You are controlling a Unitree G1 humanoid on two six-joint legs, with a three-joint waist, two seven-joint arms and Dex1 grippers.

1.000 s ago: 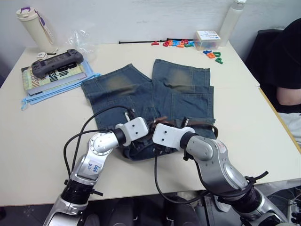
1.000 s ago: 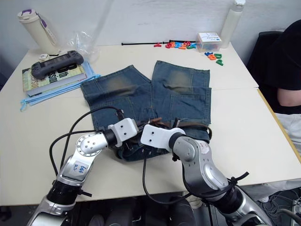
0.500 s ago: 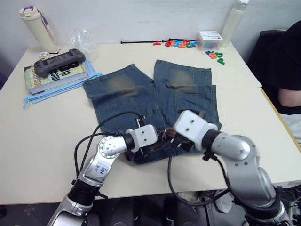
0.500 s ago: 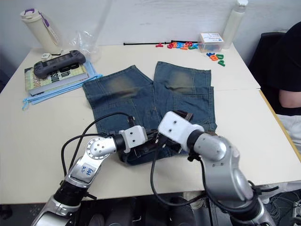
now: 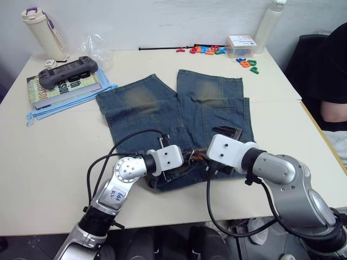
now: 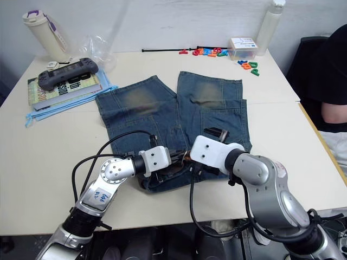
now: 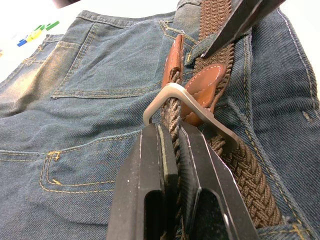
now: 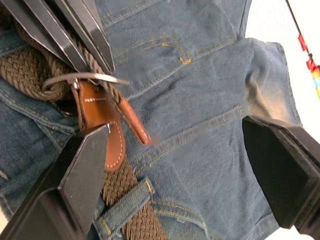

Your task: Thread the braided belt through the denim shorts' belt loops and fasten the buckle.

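Gripping the dark-brown braided belt [image 7: 220, 155] just behind its silver rectangular buckle [image 7: 172, 95], left pincer [image 7: 170, 145] sits clamped at the waistband of the blue denim shorts [image 5: 179, 116] on the counter [image 5: 54, 146]. Right pincer [image 8: 175, 150] spread wide beside it.

The two white wrist housings are covering the waistband middle of the blue denim shorts [image 5: 179, 116] in both eye views, so most of the dark-brown braided belt [image 7: 220, 150] is lying out of sight there. In the left wrist view, the left end effector [image 7: 170, 150] is hiding part of the silver rectangular buckle [image 7: 175, 97]. The picture's edge is cutting off a person's black sleeve [image 5: 331, 65] beside the desk [image 5: 54, 146].
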